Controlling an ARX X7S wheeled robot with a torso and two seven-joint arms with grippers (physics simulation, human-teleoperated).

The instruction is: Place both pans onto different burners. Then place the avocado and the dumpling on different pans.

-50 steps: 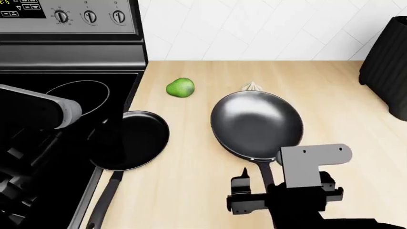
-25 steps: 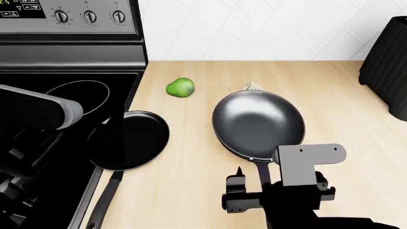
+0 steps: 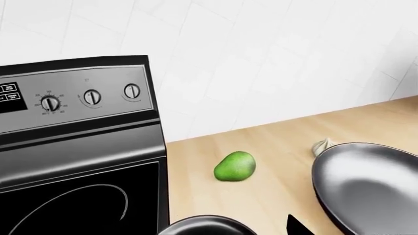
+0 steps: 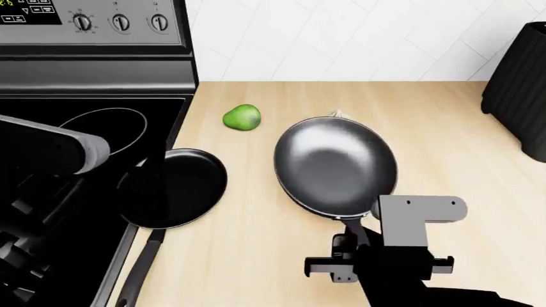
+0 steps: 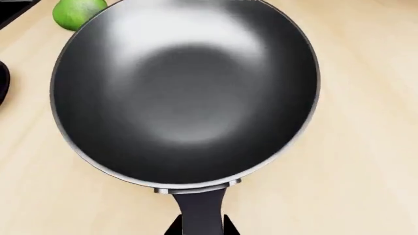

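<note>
Right end effector [image 4: 367, 261] clenched on the glossy grey pan's handle [image 5: 201, 213]; pan [image 4: 335, 165] over the desk [image 4: 461, 128], hiding most of the dumpling [image 4: 339, 114]. Left end effector: cannot tell. Risk: swinging toward the cooktop [image 4: 85, 128] could clip the avocado [image 4: 242, 118] or the small black pan [image 4: 175, 187].

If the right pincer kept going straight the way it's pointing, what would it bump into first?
Probably nothing new: the right pincer already sits at the handle of the large grey pan, pointing along it toward the bowl. Beyond, the dumpling touches the far rim.

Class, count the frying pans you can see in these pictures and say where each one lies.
2. The small black pan straddles the cooktop's right edge and the wooden counter. The large grey pan is over the counter, its handle in the right gripper.
</note>
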